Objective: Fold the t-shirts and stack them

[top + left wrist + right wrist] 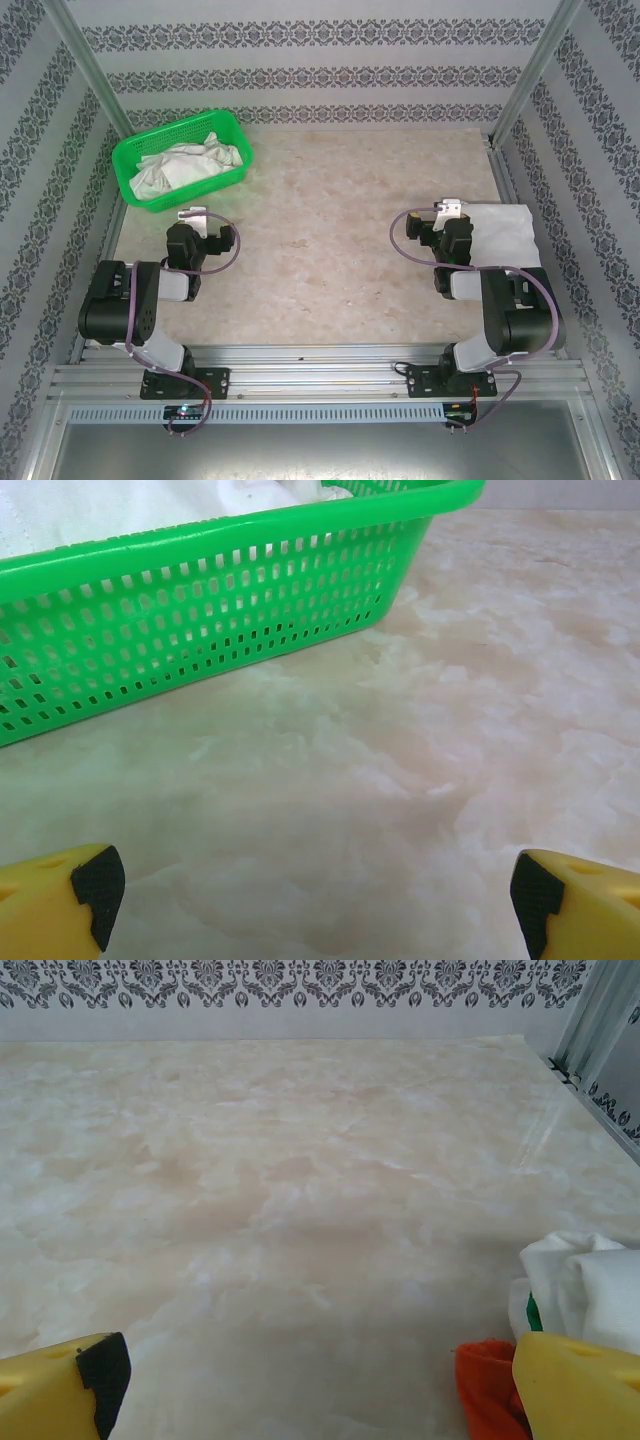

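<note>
From above: the crumpled white t-shirts (190, 163) are heaped in a green plastic mesh basket (176, 131) at the far left of the marbled beige table (320, 200), basically the to-do pile. A folded stack of t-shirts (500, 232), white on top, lies at the right edge, leaving the middle free for folding, I'd guess.

Left wrist view: the left gripper (315, 890) is spread wide, holding nothing and facing the basket, probably lined up for a grab.

Right wrist view: the right gripper (315, 1375) is spread too, with the folded stack just beside its right finger, orange-red and green edges peeking out.
</note>
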`<action>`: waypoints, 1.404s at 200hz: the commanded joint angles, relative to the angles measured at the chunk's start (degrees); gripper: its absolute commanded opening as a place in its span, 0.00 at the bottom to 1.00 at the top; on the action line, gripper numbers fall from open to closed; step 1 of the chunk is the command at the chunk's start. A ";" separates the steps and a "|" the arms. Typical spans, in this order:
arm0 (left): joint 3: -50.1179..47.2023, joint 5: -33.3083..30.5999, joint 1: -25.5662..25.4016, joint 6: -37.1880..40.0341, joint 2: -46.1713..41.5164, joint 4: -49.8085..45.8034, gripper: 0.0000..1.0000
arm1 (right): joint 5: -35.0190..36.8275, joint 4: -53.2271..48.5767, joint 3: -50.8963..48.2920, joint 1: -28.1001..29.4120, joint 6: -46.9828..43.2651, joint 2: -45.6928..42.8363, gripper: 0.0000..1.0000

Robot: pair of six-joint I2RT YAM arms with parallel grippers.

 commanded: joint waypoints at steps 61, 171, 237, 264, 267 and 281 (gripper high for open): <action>0.35 -0.11 0.05 1.08 0.07 0.77 1.00 | -1.25 0.19 0.00 0.16 -0.18 0.12 0.98; -3.26 -3.41 -0.28 0.66 -10.04 -0.78 1.00 | -0.37 -6.43 -0.93 1.29 -1.40 -10.02 0.98; 8.83 -12.47 -2.14 -6.53 -29.54 -29.43 1.00 | 4.56 -25.78 7.45 16.97 -7.32 -21.06 0.98; 22.99 -16.83 -2.07 -8.33 -20.27 -40.05 1.00 | 4.81 -27.20 12.34 26.52 -8.66 -18.49 0.98; 24.65 -17.23 -1.99 -8.51 -18.86 -41.07 1.00 | 4.84 -27.29 12.91 27.82 -8.80 -17.99 0.98; 32.34 -18.85 -1.98 -9.60 -12.17 -46.17 1.00 | 5.02 -27.12 15.51 32.94 -9.77 -15.12 0.98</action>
